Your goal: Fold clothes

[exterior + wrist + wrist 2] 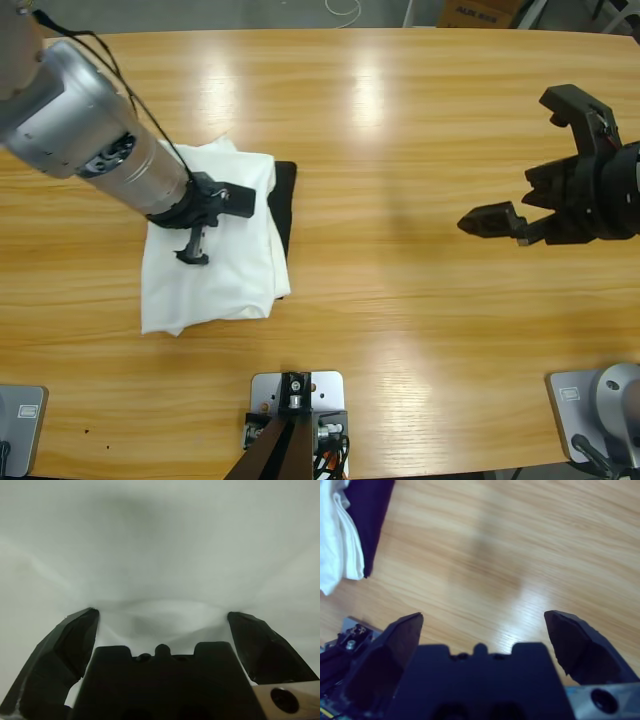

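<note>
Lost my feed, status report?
Left claw open, down on folded white T-shirt. Right claw open over bare table. Nothing in the way.

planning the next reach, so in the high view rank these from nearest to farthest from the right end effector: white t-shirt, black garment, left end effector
1. Black folded garment, its edge peeking out on the shirt's near side.
2. Left end effector, resting on the shirt.
3. Folded white cotton T-shirt, far side of the table from the right end effector.

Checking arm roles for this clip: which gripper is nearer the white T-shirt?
Left. The left gripper is right over the folded T-shirt, jaws open, white cloth filling its wrist view. The right gripper hangs open above bare table, well off to the shirt's side.
</note>
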Action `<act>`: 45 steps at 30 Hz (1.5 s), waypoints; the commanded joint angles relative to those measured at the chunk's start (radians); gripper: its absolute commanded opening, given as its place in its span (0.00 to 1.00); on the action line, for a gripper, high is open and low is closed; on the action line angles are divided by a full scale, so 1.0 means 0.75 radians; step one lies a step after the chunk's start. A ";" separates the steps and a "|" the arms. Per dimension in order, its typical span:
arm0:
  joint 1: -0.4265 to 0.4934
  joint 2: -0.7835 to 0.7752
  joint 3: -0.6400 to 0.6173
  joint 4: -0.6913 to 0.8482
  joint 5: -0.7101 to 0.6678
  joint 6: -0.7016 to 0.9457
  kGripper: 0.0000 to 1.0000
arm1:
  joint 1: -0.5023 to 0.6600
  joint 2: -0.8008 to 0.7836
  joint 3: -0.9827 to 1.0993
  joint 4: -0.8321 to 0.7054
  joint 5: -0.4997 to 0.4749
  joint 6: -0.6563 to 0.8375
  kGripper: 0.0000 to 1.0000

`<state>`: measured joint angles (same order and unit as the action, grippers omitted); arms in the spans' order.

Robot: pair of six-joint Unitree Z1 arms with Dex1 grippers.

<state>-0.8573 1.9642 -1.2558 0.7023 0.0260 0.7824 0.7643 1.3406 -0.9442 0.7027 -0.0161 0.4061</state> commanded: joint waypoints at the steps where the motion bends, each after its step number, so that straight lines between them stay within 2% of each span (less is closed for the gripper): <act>1: 0.182 0.307 -0.078 -0.021 0.080 -0.179 0.99 | -0.071 0.040 0.042 -0.041 0.036 -0.048 1.00; 7: 0.625 0.401 -0.229 -0.014 0.070 -0.621 0.99 | -0.082 0.088 0.069 -0.097 0.054 -0.055 1.00; 12: 0.933 0.502 -0.502 0.048 0.033 -0.928 0.98 | -0.086 0.170 0.061 -0.175 0.078 -0.055 1.00; 18: 1.033 0.727 -1.069 0.329 0.020 -1.036 0.98 | -0.127 0.261 0.051 -0.228 0.105 -0.082 1.00; 22: 1.087 0.888 -1.476 0.597 -0.034 -1.143 0.98 | -0.141 0.299 0.054 -0.253 0.120 -0.093 1.00; 24: 1.103 0.933 -1.587 0.677 -0.043 -1.180 0.98 | -0.142 0.315 0.058 -0.266 0.130 -0.093 1.00; 27: 1.096 0.947 -1.648 0.772 -0.043 -1.190 0.98 | -0.142 0.299 0.056 -0.272 0.138 -0.093 1.00; 31: 1.069 0.874 -1.645 0.819 -0.052 -1.156 0.99 | -0.142 0.229 0.043 -0.252 0.094 -0.128 1.00; 33: 1.058 0.778 -1.647 0.791 -0.069 -1.139 1.00 | -0.128 0.192 -0.016 -0.157 0.036 -0.215 1.00; 38: 1.061 0.563 -1.651 0.750 -0.067 -1.099 1.00 | -0.121 0.072 -0.143 0.024 -0.058 -0.282 1.00; 39: 1.059 0.495 -1.601 0.750 -0.067 -1.075 1.00 | -0.121 0.049 -0.152 0.055 -0.066 -0.281 1.00; 40: 1.057 0.425 -1.508 0.735 -0.068 -1.065 1.00 | -0.121 0.026 -0.156 0.101 -0.072 -0.276 1.00; 41: 1.055 0.324 -1.322 0.650 -0.070 -1.062 1.00 | -0.121 0.007 -0.155 0.143 -0.078 -0.266 1.00; 43: 1.051 0.088 -0.829 0.355 -0.122 -1.060 1.00 | -0.121 -0.030 -0.153 0.210 -0.080 -0.251 1.00; 45: 1.042 -0.099 -0.430 0.171 -0.215 -1.033 1.00 | -0.121 -0.078 -0.159 0.283 -0.087 -0.249 1.00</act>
<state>-0.0590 2.2675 -2.3072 1.1961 -0.0149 -0.0298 0.6710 1.3891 -1.0626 0.7724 -0.0561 0.2128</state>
